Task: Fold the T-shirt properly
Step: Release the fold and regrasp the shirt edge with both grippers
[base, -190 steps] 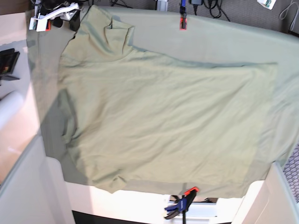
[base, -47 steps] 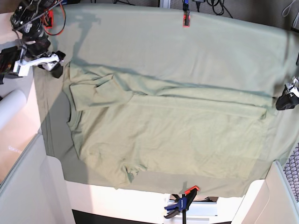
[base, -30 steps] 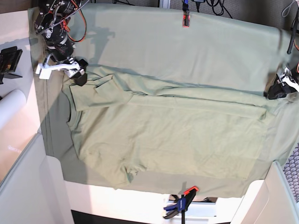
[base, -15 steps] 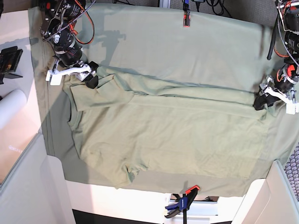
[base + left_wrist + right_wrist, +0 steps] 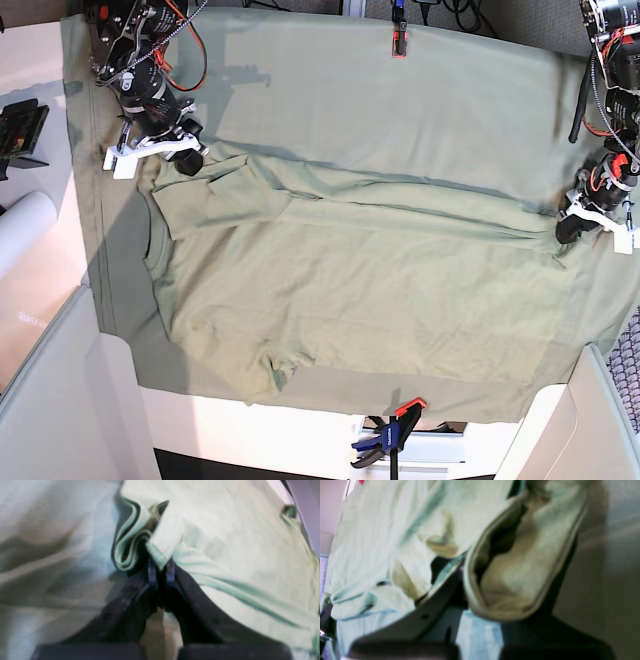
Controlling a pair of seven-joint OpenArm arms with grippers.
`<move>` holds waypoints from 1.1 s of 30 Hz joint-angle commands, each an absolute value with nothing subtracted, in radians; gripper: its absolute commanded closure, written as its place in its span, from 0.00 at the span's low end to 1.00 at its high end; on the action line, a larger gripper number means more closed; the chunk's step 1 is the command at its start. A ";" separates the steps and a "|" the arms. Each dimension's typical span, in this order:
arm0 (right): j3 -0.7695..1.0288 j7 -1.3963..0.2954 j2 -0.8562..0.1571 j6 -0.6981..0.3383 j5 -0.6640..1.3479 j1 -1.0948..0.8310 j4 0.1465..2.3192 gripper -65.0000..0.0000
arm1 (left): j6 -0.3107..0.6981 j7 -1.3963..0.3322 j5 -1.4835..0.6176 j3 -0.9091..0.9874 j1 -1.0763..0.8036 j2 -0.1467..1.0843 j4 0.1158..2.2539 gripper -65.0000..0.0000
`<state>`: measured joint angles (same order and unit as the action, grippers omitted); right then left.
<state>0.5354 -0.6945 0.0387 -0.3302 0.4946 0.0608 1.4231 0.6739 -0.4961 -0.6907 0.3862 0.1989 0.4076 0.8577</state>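
The pale green T-shirt (image 5: pixel 360 280) lies flat on the table with its far part folded over toward the front, forming a long fold edge. My right gripper (image 5: pixel 188 160) is at the fold's left end, by the sleeve. In the right wrist view it (image 5: pixel 470 580) looks shut on a bunched sleeve hem (image 5: pixel 520 567), which drapes over and hides one finger. My left gripper (image 5: pixel 565 232) is at the fold's right end. In the left wrist view it (image 5: pixel 160 567) is shut on the shirt's layered hem (image 5: pixel 162 552).
A larger green cloth (image 5: pixel 450 100) covers the table under the shirt. A red clamp (image 5: pixel 397 42) pins it at the far edge and a blue-orange clamp (image 5: pixel 390 435) at the near edge. A white roll (image 5: pixel 20 235) and a black object (image 5: pixel 20 130) lie left of the table.
Both grippers came in from the table's sides to the two ends of the fold. In the last half second the right one shifted slightly up-left and the left one slightly toward the front.
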 commanded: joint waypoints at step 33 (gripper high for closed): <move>0.607 -0.811 -0.116 -0.345 0.591 -0.472 1.922 1.00 | 0.698 -0.643 -0.924 0.533 -0.463 0.563 1.454 1.00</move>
<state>0.5941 -0.8349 -0.1020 -0.3515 0.5953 -0.4664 1.9034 0.7006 -0.6655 -0.9173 0.5182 -0.4599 0.5400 1.4406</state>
